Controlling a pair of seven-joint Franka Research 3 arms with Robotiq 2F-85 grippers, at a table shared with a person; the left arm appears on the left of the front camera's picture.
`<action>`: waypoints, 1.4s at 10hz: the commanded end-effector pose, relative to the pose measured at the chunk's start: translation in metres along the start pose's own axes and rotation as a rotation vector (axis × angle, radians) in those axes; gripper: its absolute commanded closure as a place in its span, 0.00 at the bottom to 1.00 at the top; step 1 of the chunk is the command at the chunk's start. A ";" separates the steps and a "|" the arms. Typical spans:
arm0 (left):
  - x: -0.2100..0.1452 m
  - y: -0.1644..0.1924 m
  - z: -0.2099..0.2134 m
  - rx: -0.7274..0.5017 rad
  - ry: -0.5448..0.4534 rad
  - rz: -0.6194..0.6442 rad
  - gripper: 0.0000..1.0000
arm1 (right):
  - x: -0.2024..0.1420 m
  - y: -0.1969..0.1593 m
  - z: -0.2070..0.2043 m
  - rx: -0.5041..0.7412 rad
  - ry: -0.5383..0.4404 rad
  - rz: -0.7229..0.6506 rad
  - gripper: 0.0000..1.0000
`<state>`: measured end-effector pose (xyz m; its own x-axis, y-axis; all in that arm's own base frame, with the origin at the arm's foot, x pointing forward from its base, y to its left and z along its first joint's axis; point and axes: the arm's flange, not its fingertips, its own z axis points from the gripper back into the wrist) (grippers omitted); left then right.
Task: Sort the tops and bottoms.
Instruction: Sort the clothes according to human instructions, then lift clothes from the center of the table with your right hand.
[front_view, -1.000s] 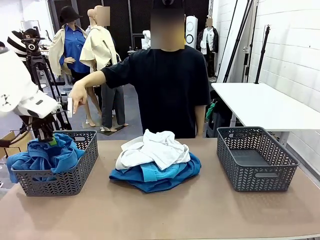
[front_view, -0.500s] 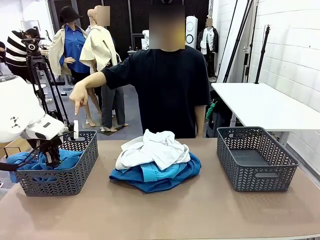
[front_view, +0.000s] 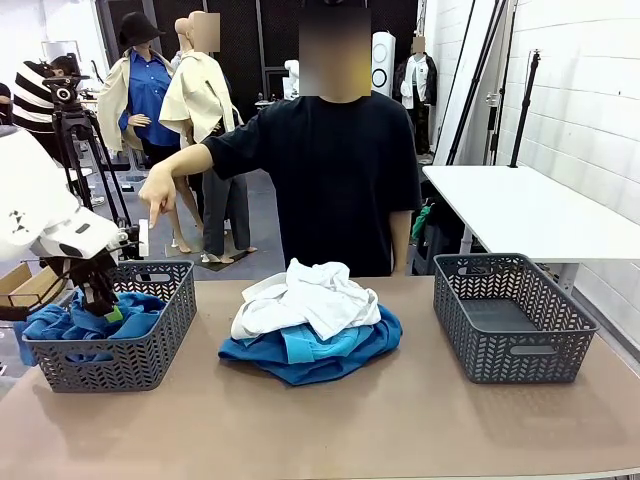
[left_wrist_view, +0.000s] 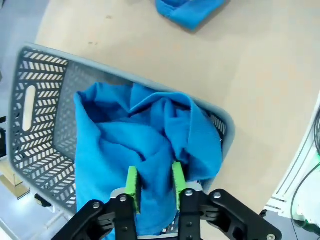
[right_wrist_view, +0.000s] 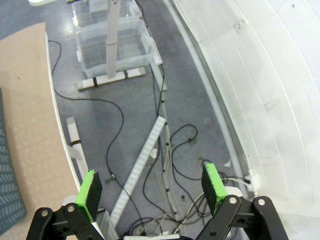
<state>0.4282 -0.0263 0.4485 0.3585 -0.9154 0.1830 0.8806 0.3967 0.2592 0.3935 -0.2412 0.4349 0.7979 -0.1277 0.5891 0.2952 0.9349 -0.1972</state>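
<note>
**Blue top lowered into the left basket, jaws closed on it**

The tan table (front_view: 400, 420) carries the whole sort: one grey basket at each end and the unsorted heap between them. The person (front_view: 330, 170) stands at the far side with one hand (front_view: 156, 192) stretched out and a finger pointing down over the left basket (front_view: 150, 360), apparently to mark it as the bin for this garment.

In the middle, the white long-sleeved top (front_view: 305, 295) lies crumpled on the turquoise garment (front_view: 310, 345), both well apart from either basket and waiting their turn. The right basket (front_view: 510, 350) holds nothing, probably kept for the other class of clothing.

The blue top (front_view: 70, 322) sits bunched inside the left basket, with part of it spilling over the outer rim.

The left gripper (front_view: 103, 305) hangs low in that basket. In the left wrist view its green pads (left_wrist_view: 131, 182) stand close together with a fold of the blue cloth pinched between them, so the drop looks not yet finished.

The right gripper (right_wrist_view: 151, 189) is parked off the table's side above the floor cables (right_wrist_view: 120, 125), jaws spread wide and holding nothing, out of the way.
</note>
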 end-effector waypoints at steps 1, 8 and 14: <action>-0.001 0.004 0.012 -0.031 -0.019 -0.023 0.07 | 0.001 0.001 0.000 -0.001 -0.002 0.003 0.00; -0.033 0.040 0.104 -0.031 -0.096 0.030 0.00 | 0.001 0.001 0.000 -0.001 -0.002 0.003 0.00; -0.158 0.147 0.210 0.140 0.013 0.297 0.00 | 0.001 0.001 0.000 -0.001 -0.002 0.003 0.00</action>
<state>0.4190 0.1820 0.6520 0.5667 -0.7711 0.2902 0.6921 0.6366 0.3402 0.3935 -0.2414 0.4349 0.7978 -0.1282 0.5892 0.2956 0.9348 -0.1968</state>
